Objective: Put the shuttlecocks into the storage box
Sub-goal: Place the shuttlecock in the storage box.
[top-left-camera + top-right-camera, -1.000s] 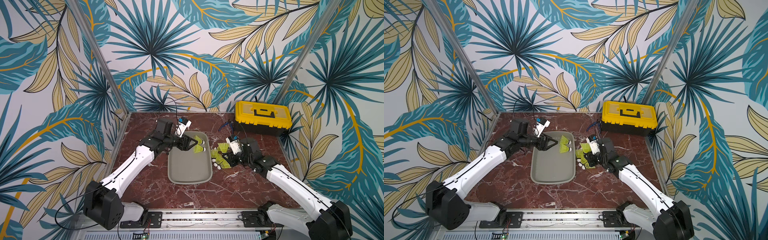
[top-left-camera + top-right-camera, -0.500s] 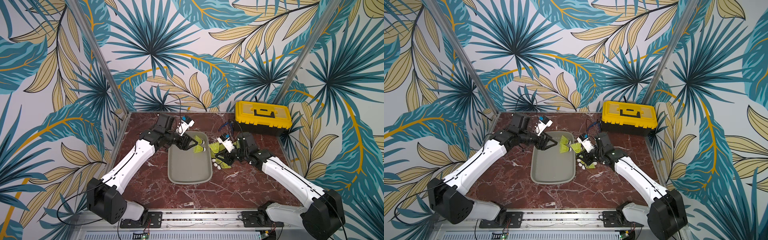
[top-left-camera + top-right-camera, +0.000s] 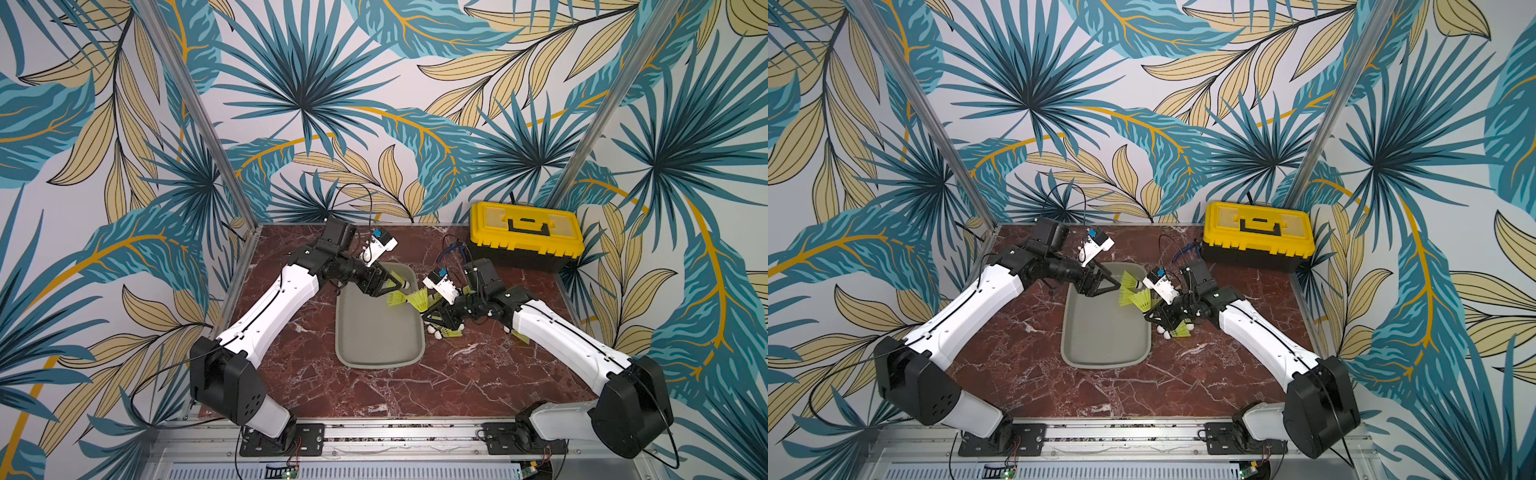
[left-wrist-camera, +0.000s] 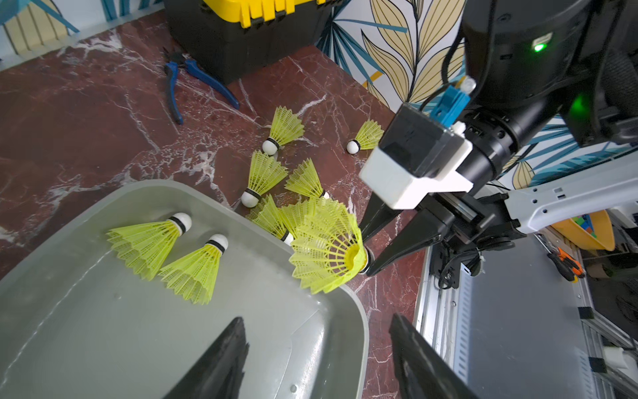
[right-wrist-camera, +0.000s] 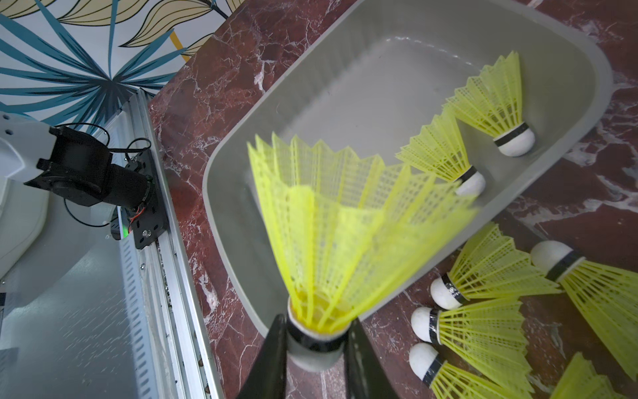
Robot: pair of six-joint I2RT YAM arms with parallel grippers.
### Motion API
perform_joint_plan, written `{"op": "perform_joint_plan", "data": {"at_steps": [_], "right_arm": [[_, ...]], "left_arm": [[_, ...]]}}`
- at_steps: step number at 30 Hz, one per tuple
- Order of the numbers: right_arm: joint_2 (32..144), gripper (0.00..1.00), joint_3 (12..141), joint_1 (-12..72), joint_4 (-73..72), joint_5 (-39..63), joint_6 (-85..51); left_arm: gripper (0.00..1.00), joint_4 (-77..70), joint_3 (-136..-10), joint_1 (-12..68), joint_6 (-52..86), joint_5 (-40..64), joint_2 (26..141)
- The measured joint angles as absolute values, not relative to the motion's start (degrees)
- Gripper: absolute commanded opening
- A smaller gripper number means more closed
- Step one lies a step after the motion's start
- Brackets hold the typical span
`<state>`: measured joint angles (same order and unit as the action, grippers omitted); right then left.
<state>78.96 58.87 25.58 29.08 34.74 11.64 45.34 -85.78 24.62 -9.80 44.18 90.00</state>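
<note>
While the right gripper (image 5: 316,328) pinches a shuttlecock (image 5: 338,224) over the storage box (image 5: 221,207) rim (left gripper (image 4: 317,323) wide, empty), early release could spill it outside.

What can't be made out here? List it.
Loose shuttlecocks beside the storage box: both top views, right gripper covers most; count unclear.
Same pile, right wrist view: cut by frame edge.
Held shuttlecock: right wrist view, skirt blurred.
Toolbox: left wrist view, cropped by edge.

White arms (image 3: 270,316), black joints (image 3: 226,386), thin black cables (image 3: 166,368).
</note>
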Motion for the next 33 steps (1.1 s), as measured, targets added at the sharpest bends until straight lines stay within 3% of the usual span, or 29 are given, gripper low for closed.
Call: {"op": "perform_joint_plan", "data": {"at_steps": [10,20,33], "right_arm": [[81.67,0.0,61.39,26.37,29.52,36.99,12.49],[82.74,0.0,63.29,26.96,30.55,38.76,13.04],[84.05,0.0,64.31,27.42,31.81,38.94,13.34]], "left_arm": [[0.57,51.0,-88.88,26.06,-13.54,49.74,95.85],[0.53,53.47,-89.19,26.28,-14.79,51.53,97.14],[0.21,55.05,-90.02,26.98,-15.77,53.36,98.52]]}}
